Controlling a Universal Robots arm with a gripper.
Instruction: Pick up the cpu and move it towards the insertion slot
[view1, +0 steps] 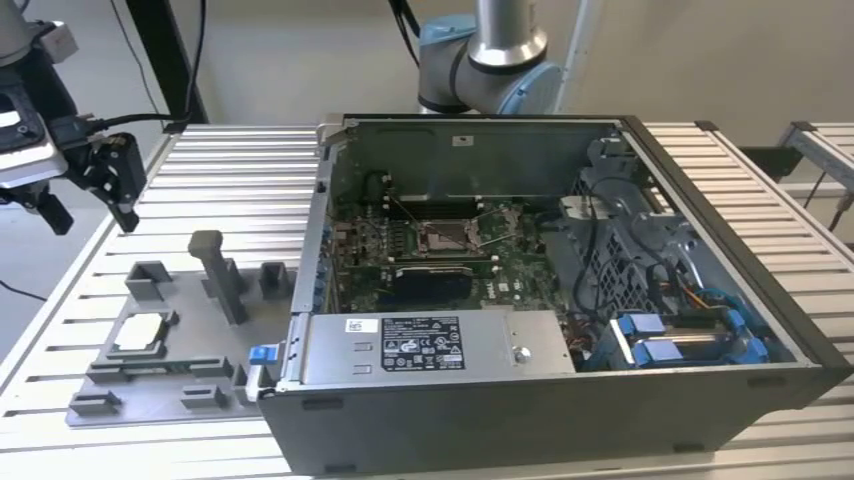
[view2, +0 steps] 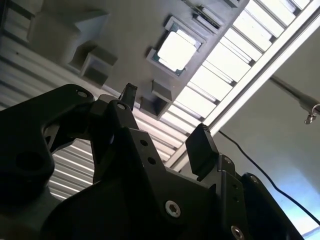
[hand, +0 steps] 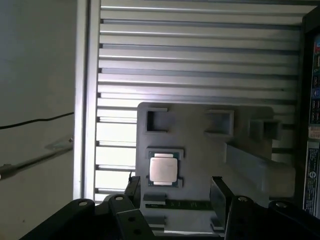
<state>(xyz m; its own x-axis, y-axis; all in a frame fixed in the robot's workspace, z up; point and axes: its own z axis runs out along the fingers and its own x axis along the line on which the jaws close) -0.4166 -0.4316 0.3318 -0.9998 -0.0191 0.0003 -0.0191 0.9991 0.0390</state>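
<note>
Fingers (hand: 219, 192) of the gripper (view1: 94, 222) stand wide and empty near the grey tray (view1: 200, 345), where the cpu (view1: 140, 333) lies in a pocket. The insertion slot (view1: 445, 238) sits inside the open computer case (view1: 534, 415), beyond a white label (view1: 420, 343).

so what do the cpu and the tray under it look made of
The cpu top looks like metal: pale, silvery, satin face catching light. The tray is probably plastic: matte grey, with moulded blocky pockets.
</note>
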